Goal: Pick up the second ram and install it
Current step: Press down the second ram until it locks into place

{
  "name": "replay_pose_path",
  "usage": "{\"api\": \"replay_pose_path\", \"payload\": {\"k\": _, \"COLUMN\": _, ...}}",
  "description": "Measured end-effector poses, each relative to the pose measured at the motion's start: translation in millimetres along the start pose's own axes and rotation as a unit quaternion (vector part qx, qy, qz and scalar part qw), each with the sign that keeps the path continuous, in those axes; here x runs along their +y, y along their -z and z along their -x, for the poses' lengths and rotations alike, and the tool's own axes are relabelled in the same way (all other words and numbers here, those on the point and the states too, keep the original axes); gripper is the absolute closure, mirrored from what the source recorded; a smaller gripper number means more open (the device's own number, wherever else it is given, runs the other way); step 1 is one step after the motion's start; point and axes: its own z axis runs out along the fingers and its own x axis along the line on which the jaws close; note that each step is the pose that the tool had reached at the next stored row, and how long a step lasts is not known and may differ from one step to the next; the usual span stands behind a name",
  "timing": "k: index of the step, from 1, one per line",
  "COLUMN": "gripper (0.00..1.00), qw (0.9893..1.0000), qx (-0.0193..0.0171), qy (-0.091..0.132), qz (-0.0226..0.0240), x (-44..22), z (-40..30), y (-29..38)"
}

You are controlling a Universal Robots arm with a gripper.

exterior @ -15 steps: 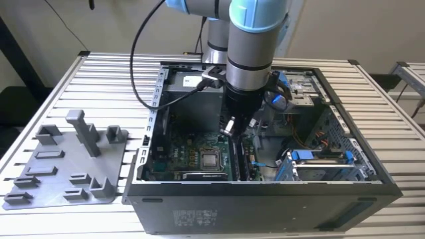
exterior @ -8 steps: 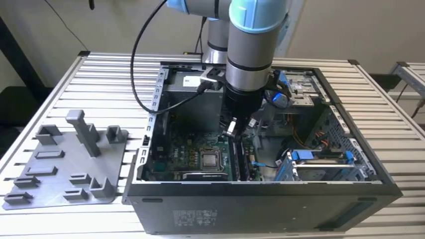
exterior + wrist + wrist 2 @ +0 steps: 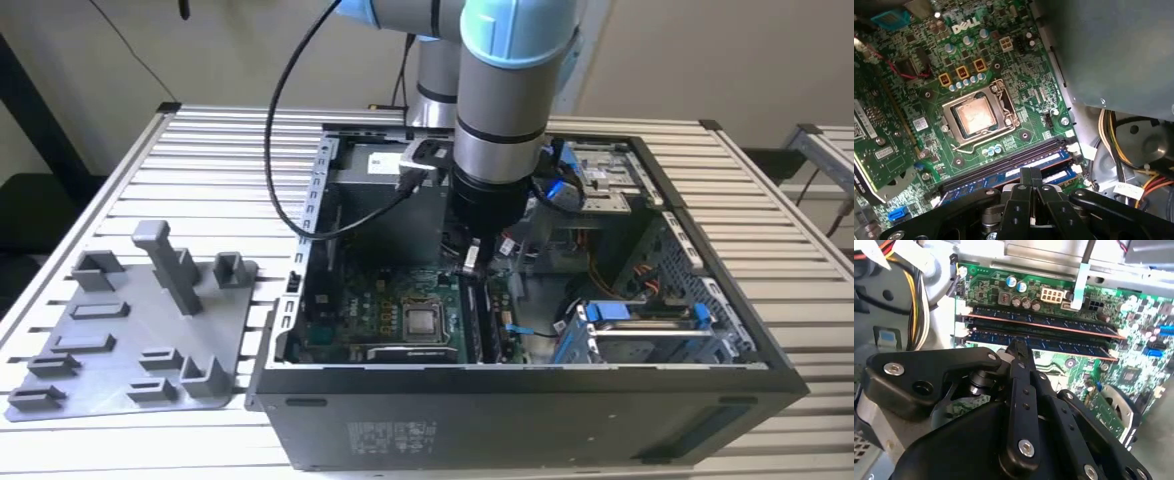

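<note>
The exterior view is evenly and softly lit, with daylight-like brightness on the ribbed table (image 3: pixel 120 190) and the pale wall behind; shadows there are faint. The inside of the computer case (image 3: pixel 534 420) is dimmer, its rear corner falling into shade under the arm (image 3: pixel 514 90). In the second wrist view, strong light washes out the upper corner, where the cables (image 3: pixel 914 265) glare white, while the gripper (image 3: pixel 1019 347) in the foreground is dark and slightly soft. The first wrist view is moderately lit; the processor (image 3: pixel 975 116) catches a warm sheen, and a large grey blurred shape (image 3: pixel 1114 50) sits out of focus close to the lens.
</note>
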Motion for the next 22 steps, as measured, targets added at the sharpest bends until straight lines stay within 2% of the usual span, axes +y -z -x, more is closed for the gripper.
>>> {"api": "replay_pose_path", "payload": {"k": 4, "gripper": 0.89, "qw": 0.9994, "qx": -0.0015, "qy": 0.034, "qz": 0.0009, "x": 0.0, "z": 0.0, "y": -0.3}}
{"api": "replay_pose_path", "payload": {"k": 9, "gripper": 0.89, "qw": 0.9974, "qx": -0.0031, "qy": 0.072, "qz": 0.0020, "x": -0.1, "z": -0.2, "y": -0.4}}
{"api": "replay_pose_path", "payload": {"k": 13, "gripper": 0.89, "qw": 0.9960, "qx": -0.0038, "qy": 0.089, "qz": 0.0025, "x": -0.5, "z": -1.4, "y": -0.6}}
{"api": "replay_pose_path", "payload": {"k": 18, "gripper": 0.89, "qw": 0.9931, "qx": -0.0049, "qy": 0.117, "qz": 0.0037, "x": -0.7, "z": -1.9, "y": -1.9}}
{"api": "replay_pose_path", "payload": {"k": 22, "gripper": 0.89, "qw": 0.9905, "qx": -0.0032, "qy": 0.137, "qz": 0.0097, "x": -0.6, "z": -2.1, "y": -4.1}}
